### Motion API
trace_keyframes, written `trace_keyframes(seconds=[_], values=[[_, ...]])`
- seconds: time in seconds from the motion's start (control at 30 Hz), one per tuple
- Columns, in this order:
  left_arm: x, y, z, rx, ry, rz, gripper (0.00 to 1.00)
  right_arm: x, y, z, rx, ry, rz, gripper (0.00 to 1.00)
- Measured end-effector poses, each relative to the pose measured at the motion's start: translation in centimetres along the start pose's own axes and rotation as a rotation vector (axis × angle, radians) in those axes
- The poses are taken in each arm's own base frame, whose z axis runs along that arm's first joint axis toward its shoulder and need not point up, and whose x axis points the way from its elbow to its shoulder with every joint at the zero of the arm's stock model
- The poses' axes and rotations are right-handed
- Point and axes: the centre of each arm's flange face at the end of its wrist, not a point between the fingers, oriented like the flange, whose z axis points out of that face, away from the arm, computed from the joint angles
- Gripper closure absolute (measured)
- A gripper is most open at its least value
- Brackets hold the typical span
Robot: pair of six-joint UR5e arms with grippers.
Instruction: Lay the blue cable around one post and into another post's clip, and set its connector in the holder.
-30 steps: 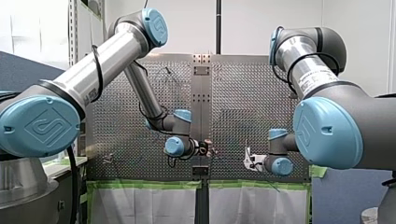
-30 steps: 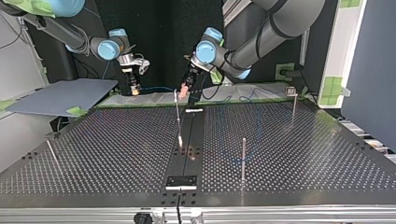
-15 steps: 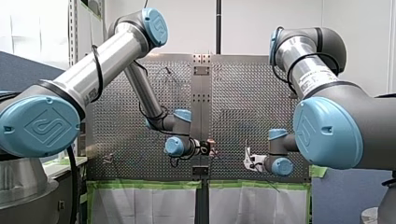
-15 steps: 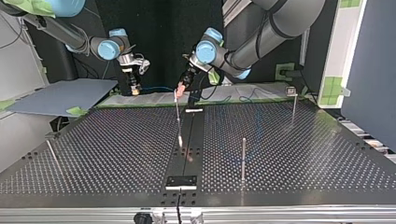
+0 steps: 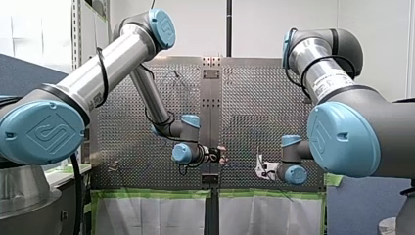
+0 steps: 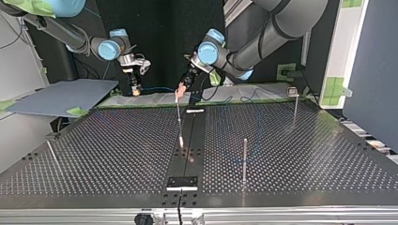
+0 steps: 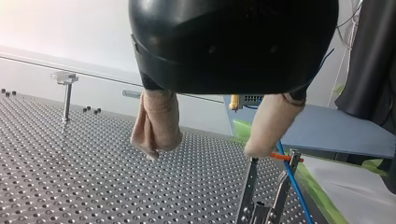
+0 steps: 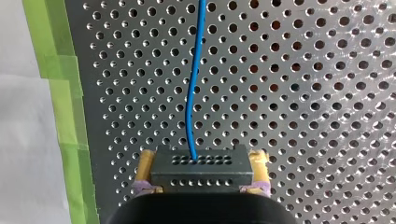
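Got my right gripper (image 8: 201,164) clenched on the dark connector (image 8: 201,178), yellow pads (image 8: 144,163) on either side, with the blue cable (image 8: 190,93) leaving its far face and running ahead over the table (image 8: 303,93), near the green tape (image 8: 60,93). Got my left gripper (image 7: 203,149) released, beige pads (image 7: 156,121) well apart and holding nothing, hanging over the table with a post (image 7: 247,191) just under one pad. Same cable by that post's top next to an orange bit (image 7: 280,157), in the clip (image 7: 293,157) or only beside it, can't tell.
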Motion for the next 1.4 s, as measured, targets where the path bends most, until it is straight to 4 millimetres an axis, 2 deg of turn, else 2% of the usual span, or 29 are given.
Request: trace_keyframes(seconds=[1.17, 1.4], values=[[-0.3, 0.3, 0.1, -0.012, -0.004, 0.001, 0.02, -0.1, 0.0, 0.0, -0.001, -0.003, 0.001, 1.00], [-1.3, 0.3, -0.1, -0.047, -0.012, 0.015, 0.02, -0.1, 0.2, 0.0, -0.003, -0.005, 0.002, 1.00]])
